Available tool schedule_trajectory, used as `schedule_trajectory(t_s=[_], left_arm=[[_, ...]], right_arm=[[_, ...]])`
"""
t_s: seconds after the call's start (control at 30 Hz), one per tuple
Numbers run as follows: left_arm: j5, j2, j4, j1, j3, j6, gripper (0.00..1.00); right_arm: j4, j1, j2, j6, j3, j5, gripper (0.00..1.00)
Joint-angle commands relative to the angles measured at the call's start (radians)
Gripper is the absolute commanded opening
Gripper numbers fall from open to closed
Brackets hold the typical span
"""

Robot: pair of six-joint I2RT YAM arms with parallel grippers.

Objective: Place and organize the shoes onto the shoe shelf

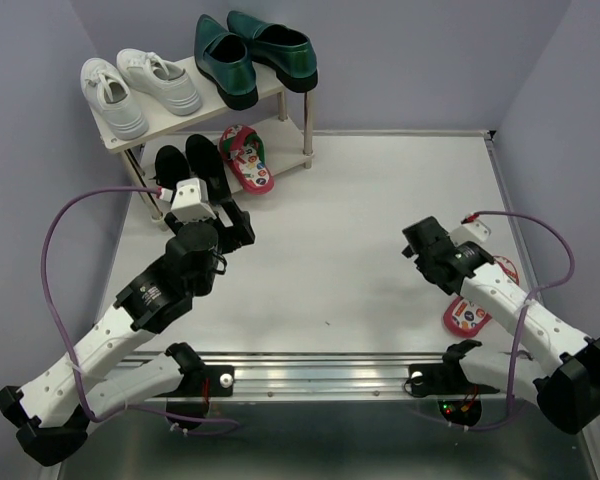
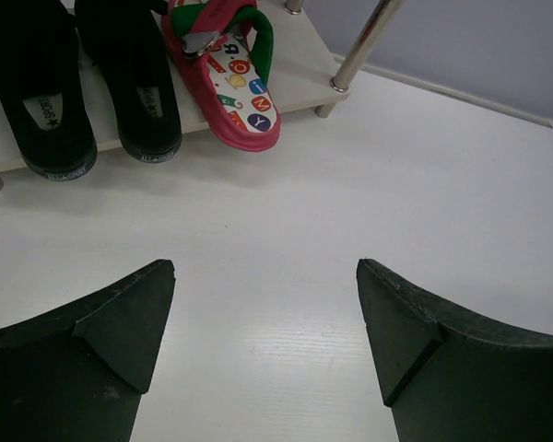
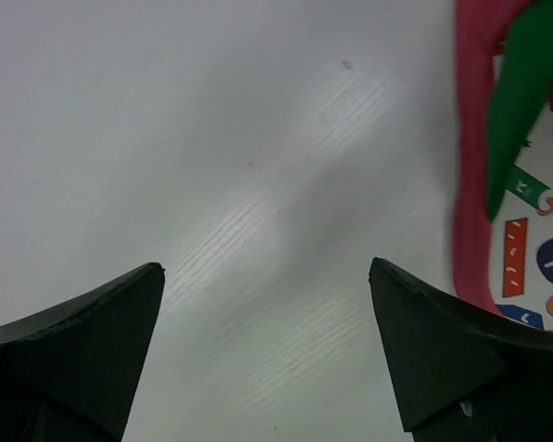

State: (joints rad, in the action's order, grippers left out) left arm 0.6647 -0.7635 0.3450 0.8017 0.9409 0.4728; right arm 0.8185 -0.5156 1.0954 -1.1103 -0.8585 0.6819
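Both grippers are spread wide with nothing between the fingers: my left gripper (image 2: 265,267) hovers over bare table just in front of the shelf (image 2: 300,83), and my right gripper (image 3: 267,265) hangs low over the table on the far right side. By my reckoning the job is nearly finished. Green loafers (image 1: 255,55) sit as a pair on the top board, next to white sneakers (image 1: 140,85). Below them the black shoes (image 1: 190,165) stand side by side on the lower board, and one flip-flop (image 1: 247,158) lies just right of them, slightly angled, its heel poking out past the front edge. What is left is the second flip-flop (image 1: 467,316): it lies flat on the table, footbed up, partly under my right arm and just beside my right fingers, well apart from the shelf. I judge it belongs on the lower board next to its mate, where some bare wood shows, and the first one may want nudging straight. Underfoot, the table (image 1: 360,200) is smooth, white and faintly glossy, with a metal rail (image 1: 320,375) along its near edge where my bases are bolted. Plain lilac walls (image 1: 430,60) close in the back and sides, and purple cables (image 1: 55,250) loop off each arm.
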Motion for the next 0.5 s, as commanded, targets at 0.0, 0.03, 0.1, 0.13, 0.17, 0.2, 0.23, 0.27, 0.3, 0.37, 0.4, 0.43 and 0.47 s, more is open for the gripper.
schedule_trajectory(t_s=[0.0,0.03,0.1,0.13,0.17,0.2,0.23,0.27,0.3,0.37,0.4,0.43,0.47], left_arm=[[0.004,0.0,-0.035,-0.006,0.006,-0.033,0.91],[0.004,-0.002,-0.034,-0.006,0.006,-0.034,0.91],[0.004,-0.003,-0.037,-0.006,0.003,-0.033,0.91],[0.001,-0.003,-0.041,-0.006,-0.002,-0.034,0.91],[-0.005,0.0,-0.05,-0.006,-0.011,-0.034,0.91],[-0.008,0.0,-0.055,-0.006,-0.014,-0.037,0.91],[-0.013,-0.003,-0.058,-0.006,-0.016,-0.037,0.91],[-0.02,-0.003,-0.067,-0.006,-0.019,-0.039,0.91],[-0.025,-0.005,-0.07,-0.006,-0.019,-0.045,0.91],[-0.036,-0.01,-0.084,-0.006,-0.022,-0.051,0.91],[-0.039,-0.013,-0.087,-0.006,-0.022,-0.053,0.91],[-0.043,-0.016,-0.093,-0.006,-0.024,-0.059,0.91],[-0.046,-0.019,-0.1,-0.006,-0.024,-0.063,0.91]], right_arm=[[0.221,0.029,-0.061,-0.232,0.036,0.094,1.0],[0.275,0.043,-0.068,-0.296,0.056,0.106,1.0],[0.294,0.054,-0.083,-0.324,0.082,0.117,1.0],[0.298,0.063,-0.098,-0.333,0.113,0.131,1.0],[0.298,0.092,-0.104,-0.336,0.127,0.136,1.0],[0.297,0.106,-0.112,-0.335,0.136,0.146,1.0],[0.282,0.106,-0.109,-0.333,0.145,0.157,1.0],[0.263,0.133,-0.103,-0.295,0.147,0.162,1.0],[0.242,0.149,-0.088,-0.284,0.141,0.159,1.0],[0.191,0.173,-0.072,-0.188,0.112,0.156,1.0],[0.157,0.198,-0.066,-0.168,0.107,0.177,1.0],[0.137,0.215,-0.046,-0.125,0.104,0.186,1.0],[0.124,0.236,-0.032,-0.109,0.105,0.189,1.0]])
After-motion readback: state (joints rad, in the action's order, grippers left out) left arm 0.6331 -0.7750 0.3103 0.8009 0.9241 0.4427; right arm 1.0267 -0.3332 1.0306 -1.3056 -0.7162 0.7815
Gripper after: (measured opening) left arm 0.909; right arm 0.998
